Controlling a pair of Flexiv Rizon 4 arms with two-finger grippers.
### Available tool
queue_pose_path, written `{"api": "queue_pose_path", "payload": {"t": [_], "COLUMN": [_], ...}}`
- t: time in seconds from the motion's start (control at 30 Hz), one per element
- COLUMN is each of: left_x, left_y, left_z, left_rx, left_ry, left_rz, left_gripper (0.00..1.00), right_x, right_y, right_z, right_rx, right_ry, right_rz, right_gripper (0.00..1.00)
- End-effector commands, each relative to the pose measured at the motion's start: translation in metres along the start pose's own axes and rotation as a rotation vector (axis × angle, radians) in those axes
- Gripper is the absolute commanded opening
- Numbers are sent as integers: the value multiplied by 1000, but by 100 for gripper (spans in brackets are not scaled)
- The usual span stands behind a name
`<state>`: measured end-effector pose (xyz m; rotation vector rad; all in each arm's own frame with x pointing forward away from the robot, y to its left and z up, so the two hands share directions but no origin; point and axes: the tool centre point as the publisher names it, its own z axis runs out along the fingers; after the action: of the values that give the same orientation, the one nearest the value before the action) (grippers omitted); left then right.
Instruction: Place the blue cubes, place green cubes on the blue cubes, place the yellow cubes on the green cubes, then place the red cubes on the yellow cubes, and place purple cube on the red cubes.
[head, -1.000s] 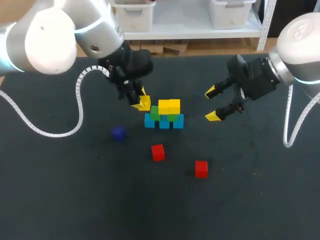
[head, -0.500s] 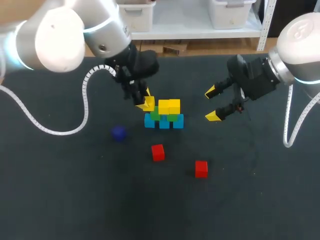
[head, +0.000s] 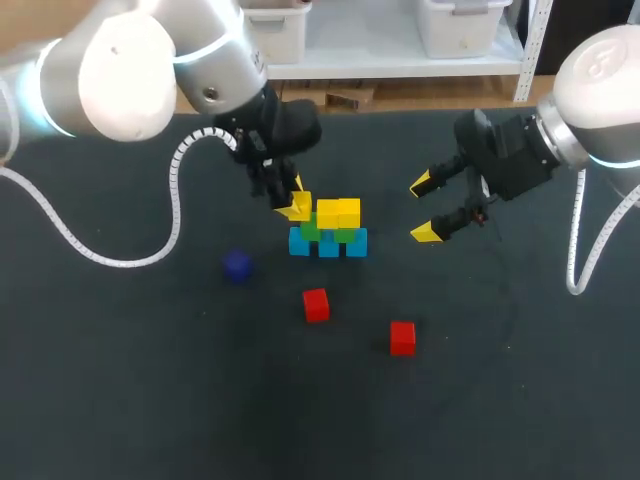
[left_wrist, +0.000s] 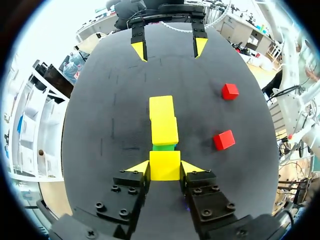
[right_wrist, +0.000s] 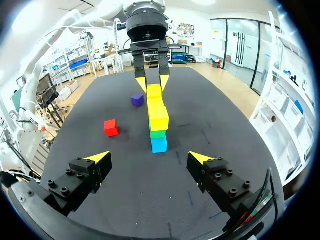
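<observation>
Left gripper (head: 293, 204): clamped on yellow cube (left_wrist: 164, 165), which sits over the green cube (head: 309, 229) at the stack (head: 328, 243) end.
Right gripper (head: 425, 208): spread wide, empty, beside the stack.
Handling: probably light, rigid and smooth; pinch opposite flat faces.

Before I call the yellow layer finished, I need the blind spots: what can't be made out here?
1. Whether the held yellow cube touches the green cubes: the left gripper covers the contact in head view, the cube itself in left wrist view.
2. Blue cubes: hidden under the placed yellow cubes in left wrist view.
3. Purple cube: mostly hidden behind a left gripper finger in left wrist view.
</observation>
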<state>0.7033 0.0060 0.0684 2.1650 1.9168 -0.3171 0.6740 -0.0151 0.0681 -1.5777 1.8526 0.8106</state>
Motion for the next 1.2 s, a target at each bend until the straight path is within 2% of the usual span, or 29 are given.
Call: {"api": "queue_pose_path", "payload": {"t": [0.03, 1.2], "left_x": [-1, -4], "left_y": [3, 4], "left_z": [1, 9], "left_rx": [6, 27], "left_ry": [4, 12], "left_rz": [1, -1], "left_gripper": [0, 0], "right_x": [0, 0], "right_y": [0, 0], "right_z": [0, 0], "right_rx": [0, 0], "right_ry": [-2, -2], "right_rz": [-1, -1], "right_gripper": [100, 100]}}
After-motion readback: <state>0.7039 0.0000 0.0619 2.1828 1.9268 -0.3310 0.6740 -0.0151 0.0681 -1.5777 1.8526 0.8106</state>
